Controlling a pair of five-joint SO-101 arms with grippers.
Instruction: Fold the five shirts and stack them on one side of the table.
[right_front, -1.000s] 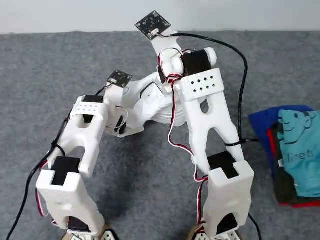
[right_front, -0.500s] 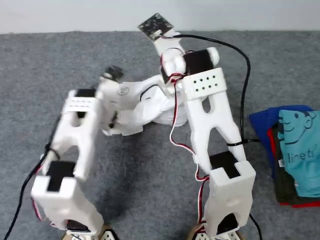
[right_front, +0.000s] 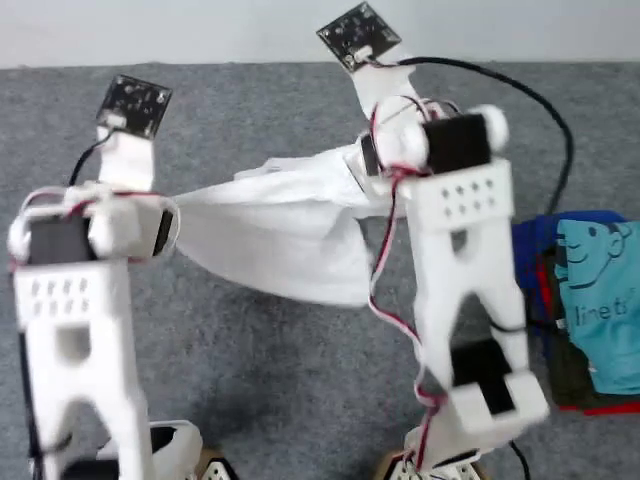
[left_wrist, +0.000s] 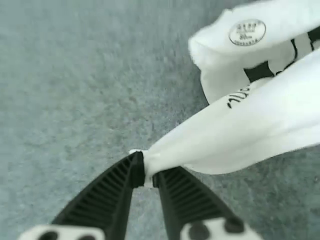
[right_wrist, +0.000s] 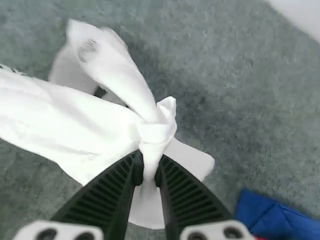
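My left gripper (left_wrist: 144, 169) and right gripper (right_wrist: 148, 165) are each clamped on a corner of the white shirt (right_front: 280, 240), which is stretched between them over mid-table. Best, I judge, to hold it taut and level, then lower it flat for folding. Bare table (right_front: 250, 400) lies near and far. The stack (right_front: 590, 320) hugs the right edge, so sweep clear of it.

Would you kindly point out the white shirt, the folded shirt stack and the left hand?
White fabric shirt (right_front: 270, 235): high view, middle of the stretched cloth.
Stack of folded coloured shirts (right_front: 600, 300): high view, teal top shirt.
Left hand (left_wrist: 146, 170): left wrist view, between its black fingertips.
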